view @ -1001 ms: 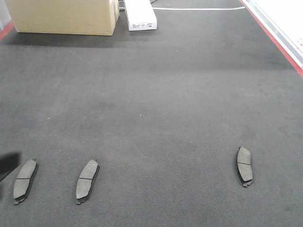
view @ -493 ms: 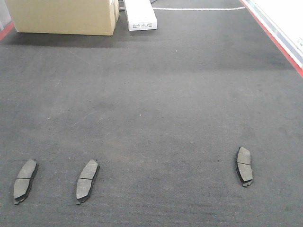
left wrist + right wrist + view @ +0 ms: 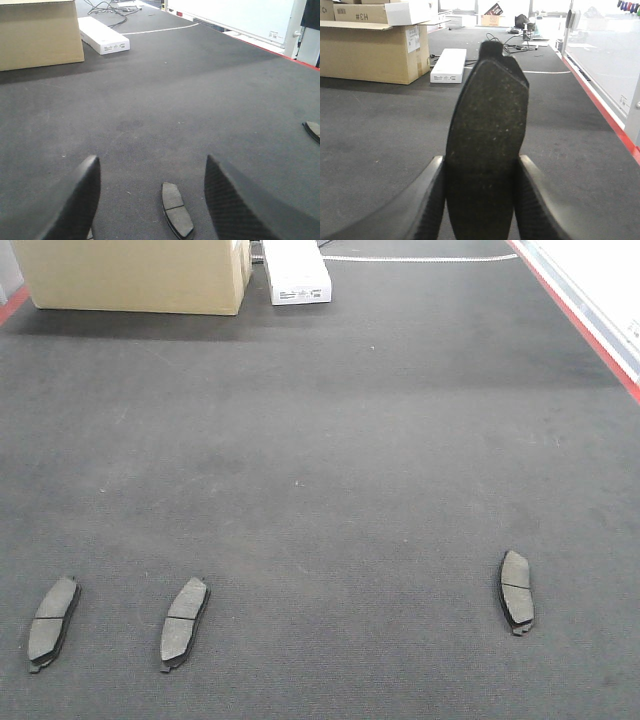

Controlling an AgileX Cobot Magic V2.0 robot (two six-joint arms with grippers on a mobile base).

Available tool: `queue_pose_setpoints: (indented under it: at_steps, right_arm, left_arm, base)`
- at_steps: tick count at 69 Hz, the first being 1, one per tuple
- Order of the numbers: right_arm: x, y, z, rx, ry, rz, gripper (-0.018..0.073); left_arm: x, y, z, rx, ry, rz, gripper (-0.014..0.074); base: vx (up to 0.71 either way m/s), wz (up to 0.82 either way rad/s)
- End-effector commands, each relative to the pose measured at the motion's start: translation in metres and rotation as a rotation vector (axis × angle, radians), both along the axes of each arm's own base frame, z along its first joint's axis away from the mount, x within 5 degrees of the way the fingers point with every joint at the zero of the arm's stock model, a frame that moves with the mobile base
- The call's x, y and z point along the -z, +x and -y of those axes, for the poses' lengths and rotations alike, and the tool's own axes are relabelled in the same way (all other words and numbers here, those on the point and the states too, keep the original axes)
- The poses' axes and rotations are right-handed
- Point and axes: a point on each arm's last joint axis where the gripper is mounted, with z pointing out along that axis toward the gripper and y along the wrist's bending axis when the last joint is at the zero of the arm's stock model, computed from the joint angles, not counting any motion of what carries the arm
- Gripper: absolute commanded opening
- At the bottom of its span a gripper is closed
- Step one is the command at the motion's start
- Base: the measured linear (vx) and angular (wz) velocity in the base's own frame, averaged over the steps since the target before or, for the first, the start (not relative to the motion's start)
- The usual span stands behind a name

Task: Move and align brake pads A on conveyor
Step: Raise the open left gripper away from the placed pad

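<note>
Two hands show only in their own wrist views. The right hand (image 3: 480, 200) is closed on a brake pad (image 3: 486, 145), which stands upright between its two fingers with the dark speckled face toward the camera, above the conveyor (image 3: 380, 130). The left hand (image 3: 150, 200) is spread wide and holds nothing; its two dark fingers (image 3: 80, 200) hang over the belt on either side of a pad (image 3: 176, 210) lying flat between them, apart from both.

The conveyor (image 3: 320, 440) fills the front view, a dark felt-like belt with a red edge strip (image 3: 580, 315) on the right. At its far end sit a cardboard box (image 3: 130, 275) and a white carton (image 3: 297, 272). Three pads lie on the near belt: the left pad (image 3: 52, 622) and the middle pad (image 3: 185, 622) near each other, the right pad (image 3: 516, 591) well apart.
</note>
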Motion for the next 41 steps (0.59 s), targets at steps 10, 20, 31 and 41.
queue_pose_setpoints:
  at_steps: [10,20,31,41]
  right_arm:
    - [-0.026,0.005,0.001,0.015,-0.002,0.098,-0.0003]
    - [-0.035,0.021,-0.001,0.009,-0.008,-0.025,-0.0001]
    - [-0.036,0.056,-0.007,-0.006,0.039,-0.257,0.0002]
    - [-0.029,0.089,-0.013,-0.019,0.053,-0.497,0.0007]
  left_arm:
    - [-0.012,0.002,0.001,0.010,-0.028,0.071,0.0425]
    - [-0.012,0.002,0.001,0.010,-0.028,0.071,0.0425]
    - [-0.012,0.002,0.001,0.010,-0.028,0.071,0.0425]
    - [-0.012,0.002,0.001,0.010,-0.028,0.071,0.0425]
  base:
    - [0.00,0.00]
    - [0.00,0.00]
    - [0.00,0.00]
    - [0.00,0.00]
